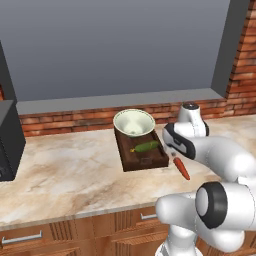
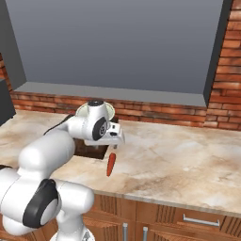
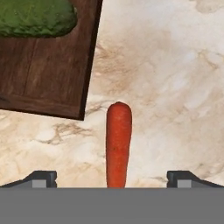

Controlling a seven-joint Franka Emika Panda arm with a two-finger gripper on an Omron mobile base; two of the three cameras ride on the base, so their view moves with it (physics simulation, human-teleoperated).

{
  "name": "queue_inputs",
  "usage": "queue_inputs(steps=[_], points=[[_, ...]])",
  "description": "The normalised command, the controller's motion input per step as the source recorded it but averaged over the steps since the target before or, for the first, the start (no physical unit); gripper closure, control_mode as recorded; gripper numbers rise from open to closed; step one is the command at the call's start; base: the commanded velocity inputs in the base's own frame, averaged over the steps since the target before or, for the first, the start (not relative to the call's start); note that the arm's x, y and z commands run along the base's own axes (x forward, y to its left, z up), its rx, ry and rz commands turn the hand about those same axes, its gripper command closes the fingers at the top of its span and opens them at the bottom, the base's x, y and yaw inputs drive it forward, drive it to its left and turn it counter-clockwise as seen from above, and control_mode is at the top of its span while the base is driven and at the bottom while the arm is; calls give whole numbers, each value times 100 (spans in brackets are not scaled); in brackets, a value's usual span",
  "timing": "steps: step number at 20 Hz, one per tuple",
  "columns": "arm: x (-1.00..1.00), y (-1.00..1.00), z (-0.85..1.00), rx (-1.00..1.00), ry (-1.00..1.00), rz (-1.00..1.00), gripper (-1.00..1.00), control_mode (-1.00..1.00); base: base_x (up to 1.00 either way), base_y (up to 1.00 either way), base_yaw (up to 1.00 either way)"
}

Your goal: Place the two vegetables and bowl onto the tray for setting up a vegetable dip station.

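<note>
The dark brown tray (image 1: pixel 145 160) lies on the marble counter with the pale bowl (image 1: pixel 133 122) on its far end and the dark green cucumber (image 1: pixel 146 146) in its middle. The orange-red carrot (image 1: pixel 181 169) lies on the counter just off the tray's near right corner. My gripper (image 1: pixel 174 156) hovers right above the carrot, open. In the hand view the carrot (image 3: pixel 118 144) runs up between the wide-apart fingertips (image 3: pixel 43 177), untouched, with the tray (image 3: pixel 48 74) and cucumber (image 3: pixel 35 17) at upper left. From the right, the carrot (image 2: pixel 111 164) sits below the gripper (image 2: pixel 113 147); my arm hides most of the bowl (image 2: pixel 82 109).
A dark appliance (image 1: pixel 7 140) stands at the counter's left end. A brick backsplash (image 1: pixel 75 120) and a window ledge run behind the tray. Marble counter (image 2: pixel 179 155) stretches to the right of the carrot. The front edge (image 1: pixel 75 212) lies close to the carrot.
</note>
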Motion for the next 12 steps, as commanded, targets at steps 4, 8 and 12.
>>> queue_inputs(steps=[4,8,12], points=[[-1,-11,-34,1,0,-3,-100,-100,0,0,0],[-1,-2,-41,0,0,-3,-100,-100,0,0,0],[-1,0,-31,0,0,-3,-100,-100,0,0,0]])
